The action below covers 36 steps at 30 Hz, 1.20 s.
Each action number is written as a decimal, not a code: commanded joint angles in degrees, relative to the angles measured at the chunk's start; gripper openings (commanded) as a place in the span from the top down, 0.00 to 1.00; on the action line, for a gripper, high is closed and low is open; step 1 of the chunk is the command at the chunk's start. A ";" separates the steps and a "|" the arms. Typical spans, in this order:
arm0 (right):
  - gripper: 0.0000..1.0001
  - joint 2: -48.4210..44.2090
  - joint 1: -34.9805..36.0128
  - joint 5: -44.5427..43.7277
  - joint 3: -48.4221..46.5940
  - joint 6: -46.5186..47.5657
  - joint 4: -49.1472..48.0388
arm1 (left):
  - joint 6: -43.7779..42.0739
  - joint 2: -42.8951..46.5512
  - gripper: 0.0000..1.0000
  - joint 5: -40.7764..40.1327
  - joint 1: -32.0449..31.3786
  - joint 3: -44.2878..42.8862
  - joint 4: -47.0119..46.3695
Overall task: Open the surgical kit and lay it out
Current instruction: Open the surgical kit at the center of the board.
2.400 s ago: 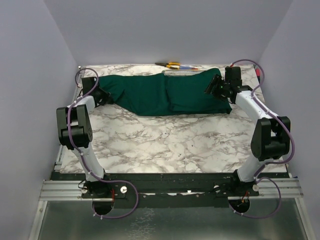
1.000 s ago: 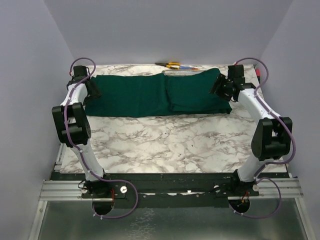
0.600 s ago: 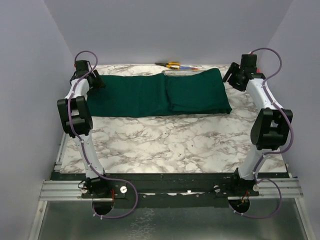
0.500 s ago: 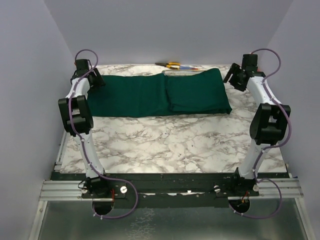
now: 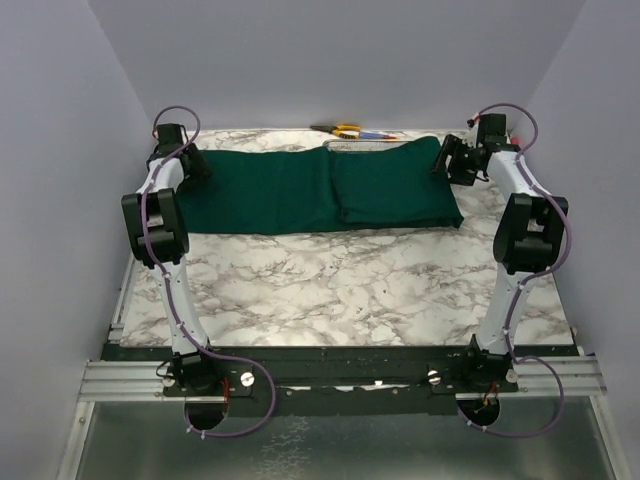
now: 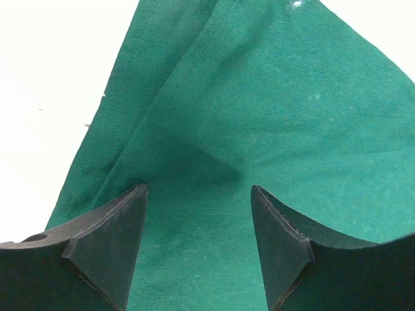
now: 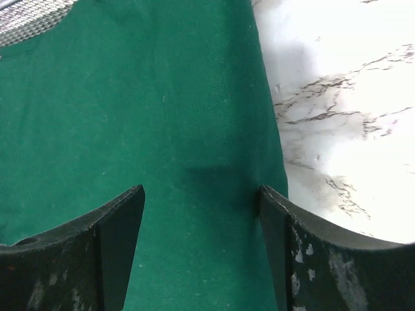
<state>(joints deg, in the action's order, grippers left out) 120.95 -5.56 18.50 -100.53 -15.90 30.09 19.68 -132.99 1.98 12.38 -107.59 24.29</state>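
The surgical kit is still under its dark green cloth wrap (image 5: 320, 185), which lies unfolded sideways along the back of the table, with a thicker folded part on its right half. A corner of the steel mesh tray (image 7: 29, 19) peeks out at the cloth's far edge. My left gripper (image 5: 192, 165) hovers over the cloth's left end (image 6: 272, 116), open and holding nothing (image 6: 198, 188). My right gripper (image 5: 448, 160) hovers over the cloth's right edge (image 7: 130, 97), open and holding nothing (image 7: 201, 189). Packets, forceps and clamps are hidden.
A yellow-handled tool (image 5: 345, 129) and red and blue pens (image 5: 380, 135) lie by the back wall behind the cloth. Marble tabletop (image 5: 340, 280) stretches in front of the cloth. Side walls stand close to both arms.
The left flap of the cloth has been pulled out flat to the left. My right gripper moved out past the cloth's right end, then returned over the edge with wider jaws.
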 commanded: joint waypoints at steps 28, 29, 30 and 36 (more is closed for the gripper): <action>0.49 -2.01 9.72 9.35 15.92 -22.61 -22.33 | -10.05 -14.73 0.34 -35.98 0.35 -18.62 13.62; 0.49 -1.96 10.04 9.33 16.01 -22.94 -22.58 | -9.81 -15.25 0.34 -37.42 0.36 -19.41 13.92; 0.49 -1.76 10.23 9.36 15.81 -23.22 -22.48 | -9.62 -15.54 0.34 -38.22 0.47 -20.06 14.27; 0.48 -2.58 10.37 4.46 12.30 -22.43 -17.30 | -10.56 -13.81 0.34 -38.56 0.67 -20.63 14.71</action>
<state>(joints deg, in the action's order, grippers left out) 120.46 3.77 25.76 -85.67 -37.34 9.58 11.07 -145.64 -33.98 12.12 -127.87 34.11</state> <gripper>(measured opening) 0.514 0.661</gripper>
